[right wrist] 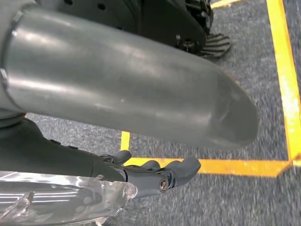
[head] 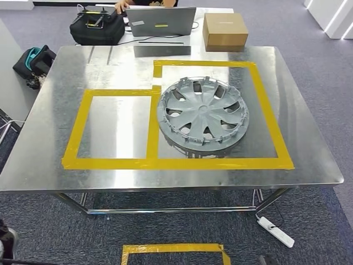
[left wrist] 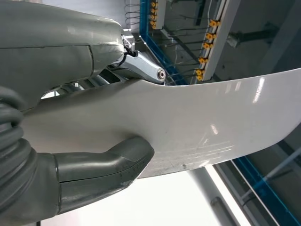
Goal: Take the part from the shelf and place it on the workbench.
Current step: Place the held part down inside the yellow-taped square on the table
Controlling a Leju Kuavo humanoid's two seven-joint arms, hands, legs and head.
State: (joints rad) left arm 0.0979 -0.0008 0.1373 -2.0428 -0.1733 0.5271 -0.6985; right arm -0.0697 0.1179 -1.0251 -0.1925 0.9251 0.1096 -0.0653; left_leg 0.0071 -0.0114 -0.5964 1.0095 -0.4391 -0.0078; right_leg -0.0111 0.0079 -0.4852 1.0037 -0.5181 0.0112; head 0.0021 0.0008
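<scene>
Gripping pale curved panel (left wrist: 199, 122), left robot hand (left wrist: 106, 117) clamps thumb and fingers on it, frame centre. Right robot hand (right wrist: 149, 141) empty, fingers extended. Hubcap (head: 202, 114) centre-right on desk (head: 54, 127).

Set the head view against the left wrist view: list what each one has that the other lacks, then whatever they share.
Head view alone: a metal workbench marked with yellow tape, a grey wheel cover lying inside the larger taped rectangle, and a laptop and cardboard box at the far edge.
Left wrist view alone: the left hand gripping a pale curved panel between thumb and fingers, with a blue rack behind.
Shared: nothing I can match between them.
</scene>
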